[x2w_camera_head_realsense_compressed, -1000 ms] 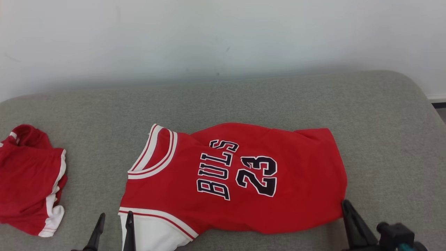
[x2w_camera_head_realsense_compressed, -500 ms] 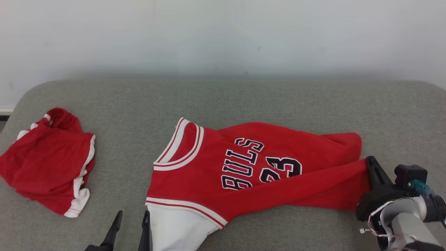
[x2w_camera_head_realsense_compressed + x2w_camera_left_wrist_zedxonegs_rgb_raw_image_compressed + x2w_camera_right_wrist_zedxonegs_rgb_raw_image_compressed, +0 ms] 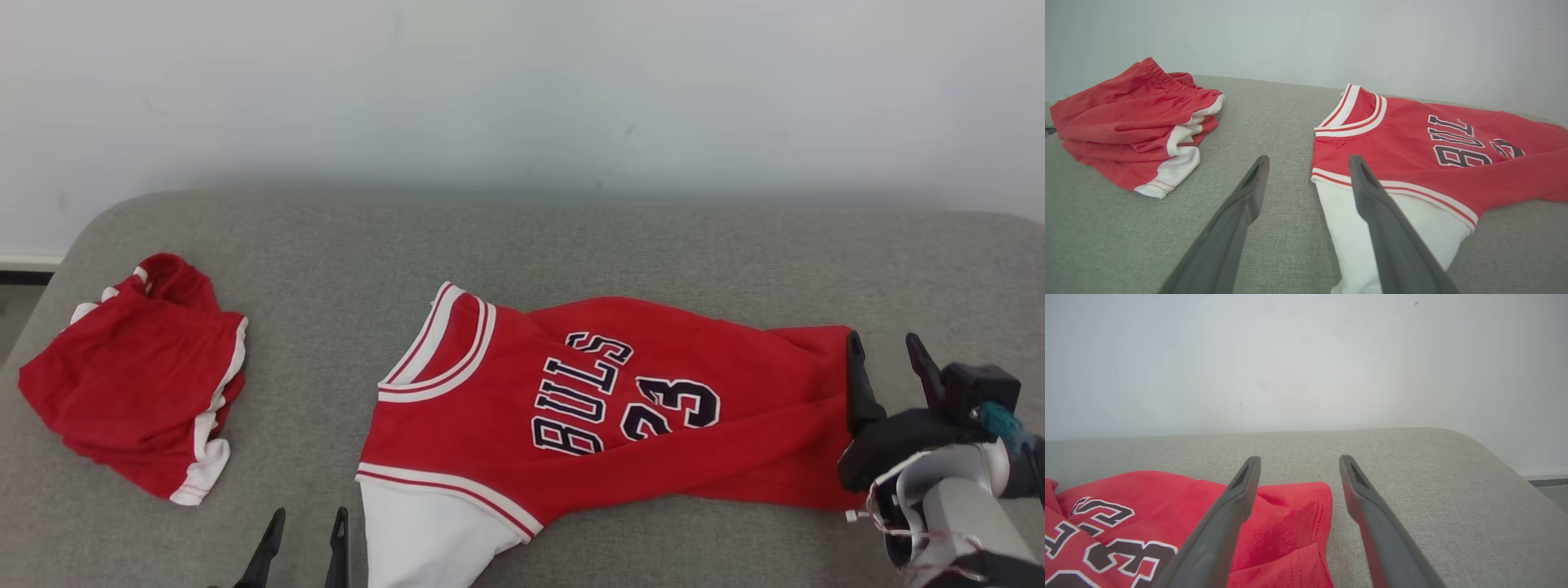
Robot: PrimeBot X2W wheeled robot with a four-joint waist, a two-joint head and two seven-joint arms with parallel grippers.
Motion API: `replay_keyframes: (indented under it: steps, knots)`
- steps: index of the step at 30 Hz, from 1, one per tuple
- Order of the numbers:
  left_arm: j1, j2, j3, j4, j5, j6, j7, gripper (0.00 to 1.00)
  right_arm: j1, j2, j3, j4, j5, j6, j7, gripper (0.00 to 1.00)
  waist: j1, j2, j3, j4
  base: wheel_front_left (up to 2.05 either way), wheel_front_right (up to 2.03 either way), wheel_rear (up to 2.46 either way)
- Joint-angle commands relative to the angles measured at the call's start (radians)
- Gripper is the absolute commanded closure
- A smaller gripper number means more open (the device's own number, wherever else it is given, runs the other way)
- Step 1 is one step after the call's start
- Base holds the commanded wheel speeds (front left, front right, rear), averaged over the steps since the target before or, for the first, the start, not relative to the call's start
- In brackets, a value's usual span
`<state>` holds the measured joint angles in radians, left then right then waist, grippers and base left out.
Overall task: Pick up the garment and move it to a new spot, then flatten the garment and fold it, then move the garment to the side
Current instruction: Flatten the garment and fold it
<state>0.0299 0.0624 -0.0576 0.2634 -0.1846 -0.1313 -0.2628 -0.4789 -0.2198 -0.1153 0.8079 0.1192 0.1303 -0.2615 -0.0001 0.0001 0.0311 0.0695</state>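
The garment, a red jersey (image 3: 620, 408) printed BULLS 23 with a white panel at its near left, lies across the grey cushion with its neck to the left. Its near right hem is folded up over the body. My right gripper (image 3: 883, 343) stands open at the jersey's right end, fingers apart with nothing between them; in the right wrist view the gripper (image 3: 1299, 459) hovers over the folded hem of the jersey (image 3: 1286, 522). My left gripper (image 3: 309, 523) is open just left of the white panel, and the left wrist view shows the gripper (image 3: 1308, 159) beside the jersey (image 3: 1412, 155).
A bundle of red shorts (image 3: 139, 392) with white trim lies at the cushion's left end, also the shorts (image 3: 1135, 122) in the left wrist view. The grey cushion (image 3: 326, 245) ends at a white wall behind, and its rounded corners fall away at left and right.
My right gripper carried the jersey's near right hem up over the body, then opened and let it go. The head camera has also shifted, so the whole picture moved right.
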Motion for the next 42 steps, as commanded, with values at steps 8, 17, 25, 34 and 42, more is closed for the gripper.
replay_keyframes:
  steps: [8, 17, 25, 34, 42]
  knots:
    - [0.024, 0.002, 0.004, -0.013, 0.005, 0.001, -0.003, 0.00, 0.207, 0.017, 0.025, -0.263, 0.021, 0.001, -0.005, 0.00, 0.0001, -0.0001, -0.024, -0.047, 0.00, 0.00, 0.00]
    - [0.059, 0.016, -0.054, 0.018, -0.034, 0.001, -0.003, 0.00, 0.390, 0.055, 0.023, -0.317, 0.001, 0.001, -0.005, 0.00, 0.0001, -0.0001, -0.023, -0.071, 0.00, 0.00, 0.00]
    - [0.056, 0.042, -0.129, 0.126, -0.090, 0.001, -0.003, 0.00, 0.367, 0.063, 0.009, -0.203, 0.006, 0.001, -0.005, 0.00, 0.0001, -0.0001, -0.011, -0.072, 0.00, 0.00, 0.00]
    - [0.001, 0.053, -0.158, 0.214, -0.115, 0.001, -0.003, 0.00, 0.294, 0.061, 0.026, -0.090, -0.011, 0.001, -0.005, 0.00, 0.0001, -0.0001, -0.002, -0.063, 0.00, 0.00, 0.00]
    - [-0.028, 0.052, -0.175, 0.262, -0.152, 0.001, -0.003, 0.00, 0.254, 0.060, 0.032, -0.041, -0.015, 0.001, -0.005, 0.00, 0.0001, -0.0001, 0.010, -0.059, 0.00, 0.00, 0.00]
